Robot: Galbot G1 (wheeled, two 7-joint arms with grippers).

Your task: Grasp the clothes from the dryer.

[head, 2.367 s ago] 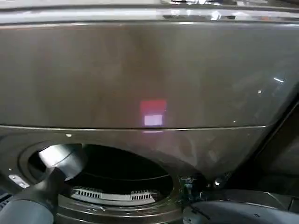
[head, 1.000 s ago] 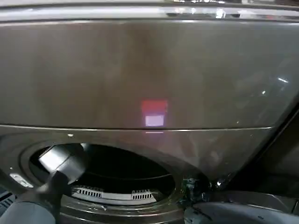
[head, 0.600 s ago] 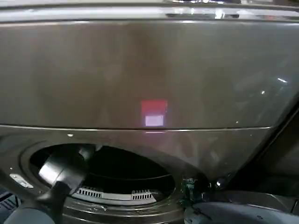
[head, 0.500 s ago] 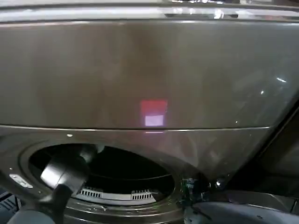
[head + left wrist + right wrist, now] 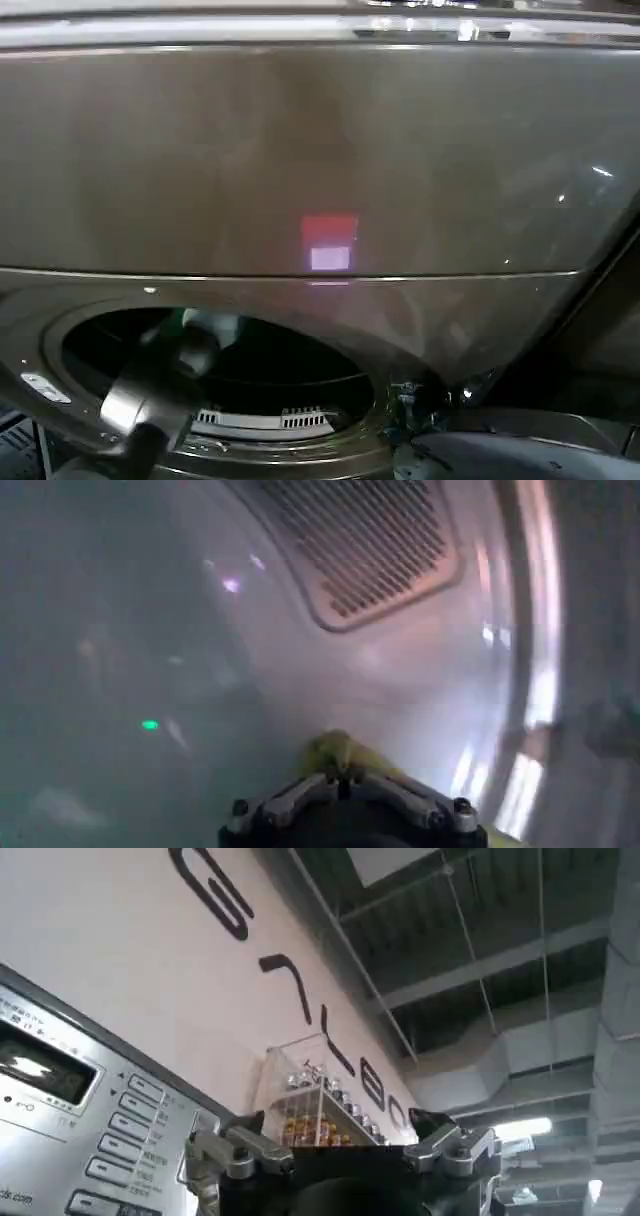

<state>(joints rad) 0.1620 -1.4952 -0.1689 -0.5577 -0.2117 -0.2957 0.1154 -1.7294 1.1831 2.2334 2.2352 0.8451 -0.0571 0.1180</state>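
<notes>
1. Fingers of my left gripper (image 5: 345,785) seem clenched on the clothes (image 5: 335,752), yellow-green fabric bunched right at their tips, deep inside the dryer (image 5: 320,160) so I could reach the drum wall.
2. My right gripper (image 5: 340,1158) is spread open; it waits outside, pointing up past a silver control panel (image 5: 90,1138) at the ceiling.
3. Pale steel drum (image 5: 200,630) curves around me, its vent grille (image 5: 365,545) on the far wall.
</notes>
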